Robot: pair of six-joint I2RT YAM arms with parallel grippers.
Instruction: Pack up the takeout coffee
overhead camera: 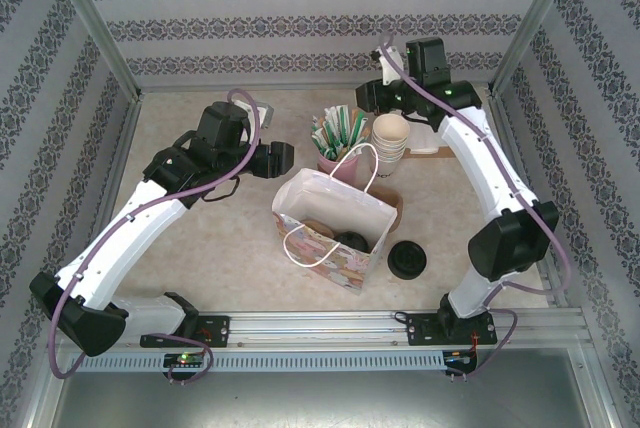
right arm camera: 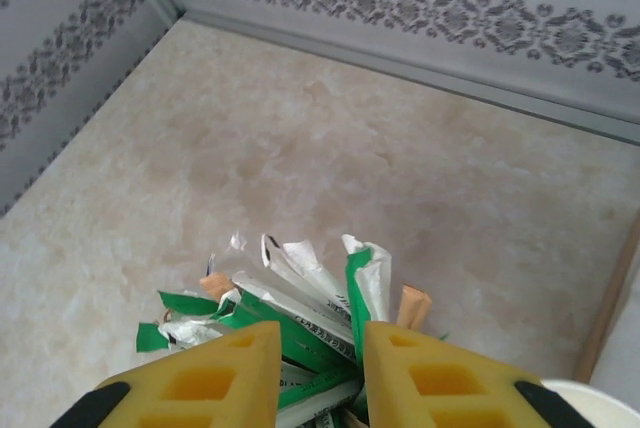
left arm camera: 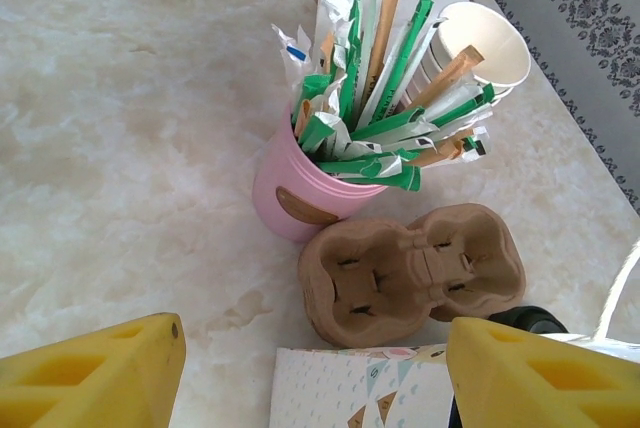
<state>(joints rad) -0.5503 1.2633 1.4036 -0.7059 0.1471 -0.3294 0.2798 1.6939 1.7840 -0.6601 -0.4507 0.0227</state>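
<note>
A patterned paper bag [overhead camera: 322,210] stands open mid-table. Inside it sits the takeout coffee [overhead camera: 351,241], a dark cup with a round black lid. My left gripper [overhead camera: 278,160] hovers at the bag's left rim. It is open, and its yellow fingers [left arm camera: 95,373] stand wide apart over the bag's edge [left arm camera: 360,388]. My right gripper [overhead camera: 366,98] hovers above and behind a pink cup [overhead camera: 331,162] of green-and-white packets [right arm camera: 300,298]. Its yellow fingers [right arm camera: 200,383] are part open and hold none of those packets.
A stack of cream paper cups [overhead camera: 391,138] stands right of the pink cup [left arm camera: 290,198]. A brown pulp cup carrier [left arm camera: 410,273] lies behind the bag. A loose black lid [overhead camera: 407,259] rests on the table right of the bag. Patterned walls enclose the workspace.
</note>
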